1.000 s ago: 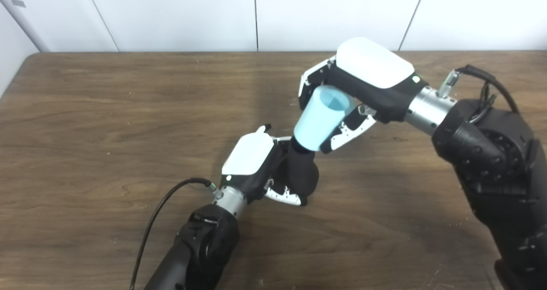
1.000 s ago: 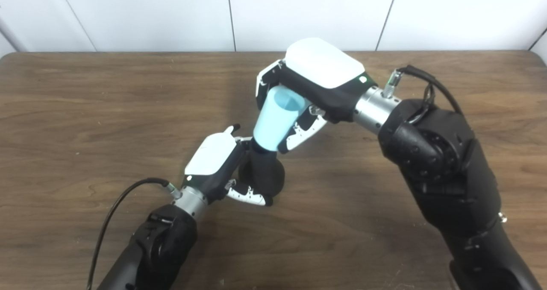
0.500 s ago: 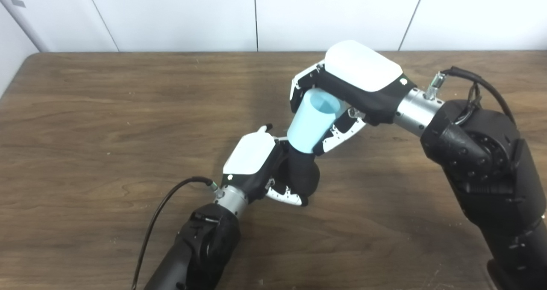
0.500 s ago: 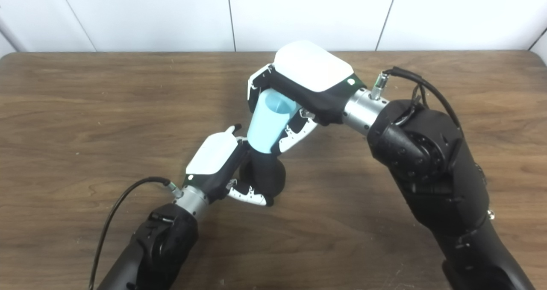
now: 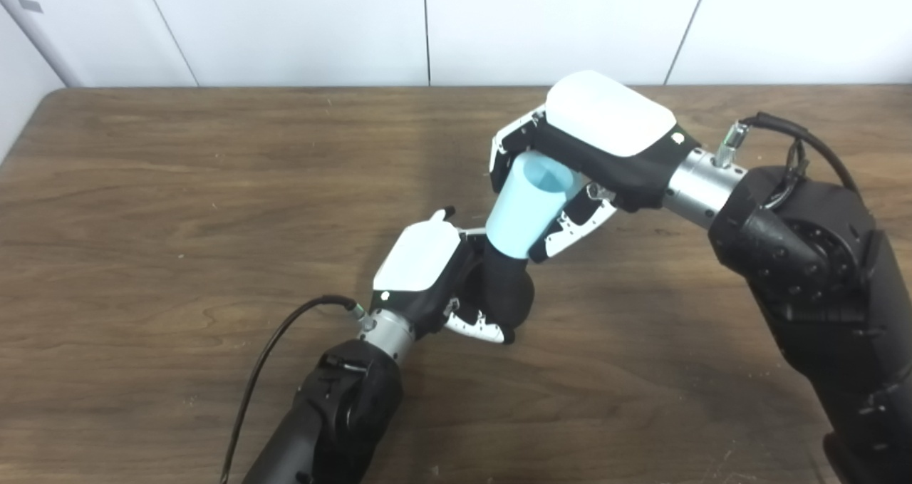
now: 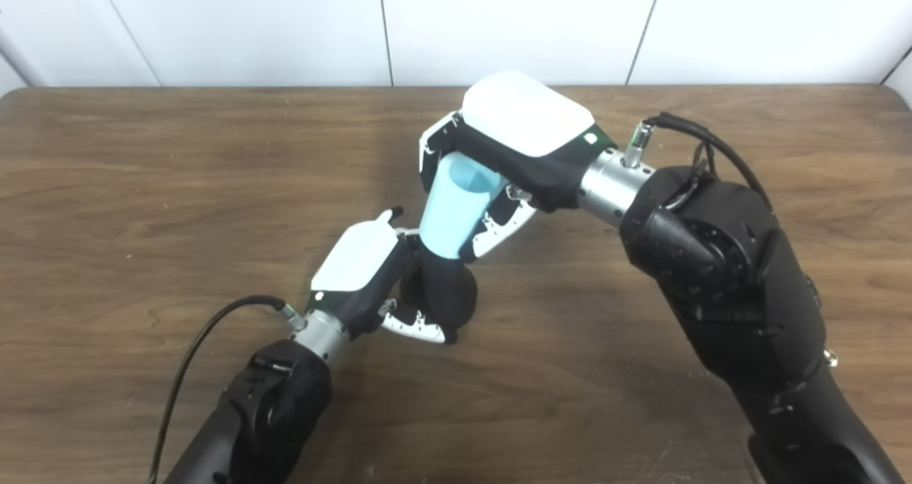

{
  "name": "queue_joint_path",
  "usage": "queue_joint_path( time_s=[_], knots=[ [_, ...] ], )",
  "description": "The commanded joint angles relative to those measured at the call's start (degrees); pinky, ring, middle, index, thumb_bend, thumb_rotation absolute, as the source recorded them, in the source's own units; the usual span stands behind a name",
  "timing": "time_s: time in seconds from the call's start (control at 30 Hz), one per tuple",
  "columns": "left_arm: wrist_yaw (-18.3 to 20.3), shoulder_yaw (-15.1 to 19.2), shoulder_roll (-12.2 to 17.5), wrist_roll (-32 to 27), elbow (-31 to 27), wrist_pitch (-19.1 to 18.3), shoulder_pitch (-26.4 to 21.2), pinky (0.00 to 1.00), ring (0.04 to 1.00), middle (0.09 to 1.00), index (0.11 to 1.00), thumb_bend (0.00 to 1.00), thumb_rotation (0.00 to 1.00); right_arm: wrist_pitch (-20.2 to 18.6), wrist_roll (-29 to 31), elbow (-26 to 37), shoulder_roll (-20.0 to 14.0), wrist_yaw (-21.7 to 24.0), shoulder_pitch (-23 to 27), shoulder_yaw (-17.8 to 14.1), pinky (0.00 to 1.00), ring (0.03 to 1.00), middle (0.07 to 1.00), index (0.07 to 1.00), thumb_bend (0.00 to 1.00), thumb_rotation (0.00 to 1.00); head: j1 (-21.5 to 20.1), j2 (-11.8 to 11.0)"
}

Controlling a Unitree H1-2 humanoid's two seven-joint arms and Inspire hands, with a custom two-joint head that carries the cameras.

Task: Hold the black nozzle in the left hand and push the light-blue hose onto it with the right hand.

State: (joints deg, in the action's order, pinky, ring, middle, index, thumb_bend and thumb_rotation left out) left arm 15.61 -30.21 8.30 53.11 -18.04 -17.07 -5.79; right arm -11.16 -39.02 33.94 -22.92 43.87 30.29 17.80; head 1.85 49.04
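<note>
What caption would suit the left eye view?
Left hand grips black nozzle while right hand presses light-blue tapered hose onto it above brown wooden table.

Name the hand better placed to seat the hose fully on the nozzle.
Right. The right hand grips the light-blue hose above the black nozzle; the left hand only steadies the nozzle.

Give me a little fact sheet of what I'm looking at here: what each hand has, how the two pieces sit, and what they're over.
left hand: shut on the black nozzle
right hand: shut on the light-blue hose
hose shape: short tapered tube, open wide end facing up
join: hose's narrow lower end sits over the nozzle's top; depth of fit cannot be told
tilt: hose leans right at its top, out of line with the nozzle
surface: brown wooden table
backdrop: white panelled wall
</note>
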Motion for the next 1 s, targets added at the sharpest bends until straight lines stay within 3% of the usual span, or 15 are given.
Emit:
queue_joint_path(
  time_s=[0.0, 0.37, 0.53, 0.67, 0.97],
  knots=[
    [3.6, -1.9, -0.3, -0.2, 1.7, -0.1, 1.4, 1.0, 0.7, 0.487, 0.487, 0.52, 0.0, 0.3, 0.0, 0.1, -1.5, 1.1, 0.9, -0.1, 0.32, 0.429, 0.507, 0.493, 0.5, 0.0, -0.1, -0.1],
    [3.5, -1.9, -0.4, 0.0, 1.9, 0.1, 1.5, 1.0, 0.7, 0.487, 0.487, 0.52, 0.0, -3.3, 0.5, 1.4, -1.5, 3.1, 5.0, -2.0, 0.33, 0.416, 0.51, 0.498, 0.5, 0.0, -0.1, -0.1],
    [3.7, -1.9, -0.3, 0.1, 1.8, 0.0, 1.4, 1.0, 0.7, 0.487, 0.487, 0.52, 0.0, -4.2, -0.3, 2.2, -0.7, 1.7, 5.3, -4.0, 0.38, 0.407, 0.498, 0.498, 0.5, 0.0, -0.2, -0.1],
    [3.6, -1.9, -0.3, 0.1, 1.8, 0.1, 1.4, 1.0, 0.7, 0.488, 0.487, 0.52, 0.0, -4.9, -1.3, 2.6, 0.3, 0.6, 5.1, -5.2, 0.31, 0.418, 0.504, 0.51, 0.5, 0.0, -0.3, 0.0],
    [3.4, -1.7, 0.1, -0.1, 2.2, 0.6, 1.5, 1.0, 0.7, 0.483, 0.49, 0.52, 0.0, -5.7, -1.9, 3.0, 1.7, 0.4, 4.2, -6.2, 0.3, 0.426, 0.509, 0.51, 0.5, 0.0, -0.5, -0.2]
  ],
)
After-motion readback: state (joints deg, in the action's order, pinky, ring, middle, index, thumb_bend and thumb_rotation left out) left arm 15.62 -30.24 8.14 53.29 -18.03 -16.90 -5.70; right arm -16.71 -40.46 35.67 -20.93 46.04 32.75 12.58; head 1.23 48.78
